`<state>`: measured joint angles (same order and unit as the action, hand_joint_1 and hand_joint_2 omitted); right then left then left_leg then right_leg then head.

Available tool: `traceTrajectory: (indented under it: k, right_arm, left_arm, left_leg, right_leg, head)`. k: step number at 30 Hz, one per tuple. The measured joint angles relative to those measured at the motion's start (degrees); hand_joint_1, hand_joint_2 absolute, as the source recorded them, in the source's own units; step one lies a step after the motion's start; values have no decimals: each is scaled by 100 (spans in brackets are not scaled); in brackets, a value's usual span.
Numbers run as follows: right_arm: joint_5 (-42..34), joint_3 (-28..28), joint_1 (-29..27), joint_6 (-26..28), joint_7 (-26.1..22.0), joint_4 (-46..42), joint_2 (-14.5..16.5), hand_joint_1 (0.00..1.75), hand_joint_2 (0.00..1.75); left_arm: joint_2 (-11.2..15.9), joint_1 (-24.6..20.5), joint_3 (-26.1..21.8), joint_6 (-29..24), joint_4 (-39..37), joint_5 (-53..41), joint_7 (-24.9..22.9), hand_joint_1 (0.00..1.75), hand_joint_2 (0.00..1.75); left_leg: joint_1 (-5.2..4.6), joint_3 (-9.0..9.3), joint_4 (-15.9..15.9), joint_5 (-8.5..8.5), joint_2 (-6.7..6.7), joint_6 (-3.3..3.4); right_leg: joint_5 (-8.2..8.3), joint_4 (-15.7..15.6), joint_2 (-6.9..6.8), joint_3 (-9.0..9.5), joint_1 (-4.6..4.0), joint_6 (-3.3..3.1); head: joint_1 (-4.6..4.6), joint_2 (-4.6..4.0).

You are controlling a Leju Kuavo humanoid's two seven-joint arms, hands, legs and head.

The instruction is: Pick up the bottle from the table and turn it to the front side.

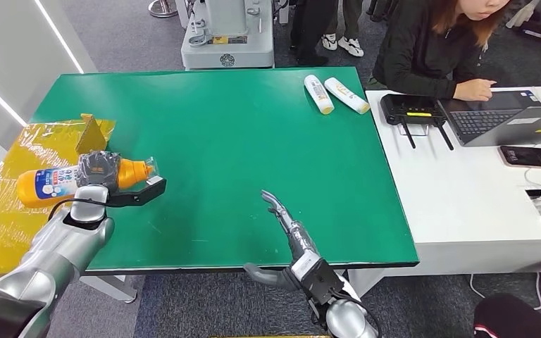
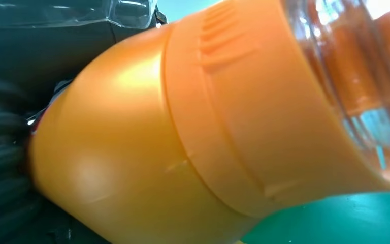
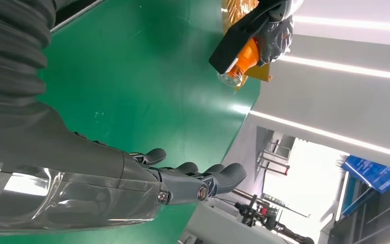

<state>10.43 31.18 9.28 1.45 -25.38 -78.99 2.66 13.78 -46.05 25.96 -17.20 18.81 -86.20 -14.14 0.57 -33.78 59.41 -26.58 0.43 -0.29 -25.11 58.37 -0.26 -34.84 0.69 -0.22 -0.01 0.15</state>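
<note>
So the left hand (image 1: 98,171) has the orange bottle (image 1: 53,182) gripped sideways above the green table's (image 1: 239,141) left edge, cap pointing right, while the right hand (image 1: 292,236) hovers empty with fingers straight.

We saw an orange bottle (image 1: 56,179) with a blue-and-white label, a green table (image 1: 239,141), yellow wrapping (image 1: 14,204) off its left edge, two white tubes (image 1: 334,94) near its far right corner, a white desk (image 1: 465,204).
</note>
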Motion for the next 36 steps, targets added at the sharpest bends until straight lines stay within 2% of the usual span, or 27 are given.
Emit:
traceTrajectory:
  k: [15,25,28,33,36]
  right_arm:
    - [-13,-4,74,-83,33,-9,-3,0,175]
    - [-37,-3,161,-137,66,-11,-3,0,175]
    - [-41,-3,162,-137,70,-10,-4,0,175]
    - [-77,-3,158,-143,90,-13,-17,0,175]
    - [-83,-3,156,-145,107,-13,-31,0,175]
  left_arm:
    - [147,62,-104,233,-44,-67,38,175,175]
    - [172,89,-450,384,-74,13,36,175,175]
    - [172,125,-565,298,-74,77,202,175,175]
    - [169,202,-862,20,-74,458,819,175,175]
    - [167,223,-1041,-35,-74,543,1012,174,175]
  left_leg:
    - [2,0,-1,0,0,0]
    - [1,0,0,0,0,0]
    - [1,0,0,0,0,0]
    - [1,0,0,0,1,0]
    - [1,0,0,0,1,0]
  right_leg:
    - [0,2,0,-1,-1,0]
    - [0,1,0,0,0,0]
    - [0,1,0,-1,0,0]
    - [0,1,1,-2,0,0]
    - [0,1,1,-2,-1,0]
  head:
    - [-1,-2]
    - [-2,-1]
    - [-1,-1]
    - [-1,0]
    - [0,0]
